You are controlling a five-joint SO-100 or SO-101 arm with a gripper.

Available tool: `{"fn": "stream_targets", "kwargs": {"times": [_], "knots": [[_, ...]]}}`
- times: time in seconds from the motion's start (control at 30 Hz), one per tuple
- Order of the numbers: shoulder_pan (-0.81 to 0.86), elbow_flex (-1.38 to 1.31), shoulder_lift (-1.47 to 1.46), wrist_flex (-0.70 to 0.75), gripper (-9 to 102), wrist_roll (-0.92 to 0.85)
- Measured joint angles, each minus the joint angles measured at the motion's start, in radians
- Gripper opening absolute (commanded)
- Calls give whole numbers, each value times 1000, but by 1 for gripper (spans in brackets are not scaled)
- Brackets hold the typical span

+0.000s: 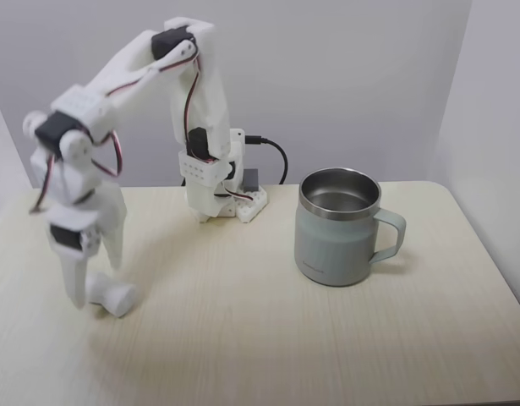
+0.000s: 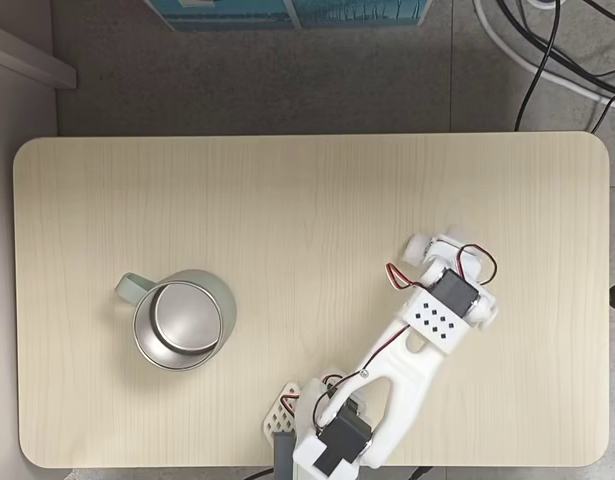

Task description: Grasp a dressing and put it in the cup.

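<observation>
Lying on its side near the front left corner of the counter in a fixed view, the dressing, a short white roll, sits between the lowered fingers of the end effector. One finger stands at the roll's left end and the other comes down just behind it; the fingers bracket the roll but whether they have clamped on it cannot be told, as this part of the view is slightly blurred. The roll appears to rest on the wood, not lifted. In the fixed view from above, the dressing peeks out as a white nub beside the wrist, near the right side of the counter.

The cup, a pale green mug with a steel rim, stands upright and well apart from the roll, handle turned away from the arm; from above, the cup shows a bare steel bottom with nothing inside.

Judged from this, the task is at the grasp stage: closing firmly, lifting, carrying across and dropping into the mug all remain.

The white arm rises from its base at the counter's rear edge, folds at a high elbow and reaches down steeply, wrist pointing almost straight at the surface.
</observation>
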Motion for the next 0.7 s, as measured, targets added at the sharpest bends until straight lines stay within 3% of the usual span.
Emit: {"fn": "stream_targets", "kwargs": {"times": [0.3, 0.47, 0.7], "knots": [[8, 0, 57, -25, 26, -14], [9, 0, 75, -29, 1, -34], [11, 0, 78, -44, 0, -34]]}}
